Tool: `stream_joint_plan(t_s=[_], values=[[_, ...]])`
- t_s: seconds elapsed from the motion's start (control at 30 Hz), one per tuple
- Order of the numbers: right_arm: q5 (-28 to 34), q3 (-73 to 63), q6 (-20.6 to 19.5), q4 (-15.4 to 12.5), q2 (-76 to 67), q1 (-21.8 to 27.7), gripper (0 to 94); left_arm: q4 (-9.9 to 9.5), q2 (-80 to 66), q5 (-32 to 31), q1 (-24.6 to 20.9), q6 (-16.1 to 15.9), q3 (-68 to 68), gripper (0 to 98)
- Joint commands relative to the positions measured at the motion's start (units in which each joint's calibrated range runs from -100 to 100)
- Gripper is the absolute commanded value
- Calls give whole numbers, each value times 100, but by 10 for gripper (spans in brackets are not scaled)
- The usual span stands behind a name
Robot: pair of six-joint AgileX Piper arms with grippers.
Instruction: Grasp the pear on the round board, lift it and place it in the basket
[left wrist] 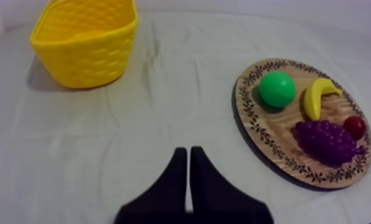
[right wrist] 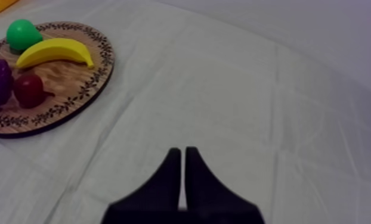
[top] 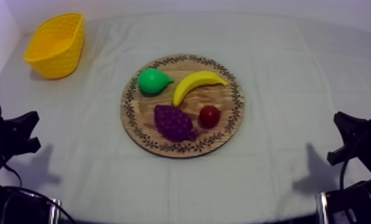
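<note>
The basket [left wrist: 83,44] is showing in part from the left wrist, pear [left wrist: 277,89] well apart. Left gripper [left wrist: 189,156] and right gripper [right wrist: 183,154] are held up off the table, fingers together, empty.

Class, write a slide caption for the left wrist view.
Shut left gripper faces yellow basket and pear on wooden board.

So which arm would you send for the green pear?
Probably the left. The pear lies on the left of the wooden board, nearer the left gripper, and the yellow basket stands on that side too. The right gripper would have to reach past the banana.
</note>
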Motion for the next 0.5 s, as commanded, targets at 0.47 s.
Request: stream_joint_plan(t_s=[0.47], values=[[4,-5,8,-1,-4,-1,4,300,4384,2531,61,-43,-3797,0]])
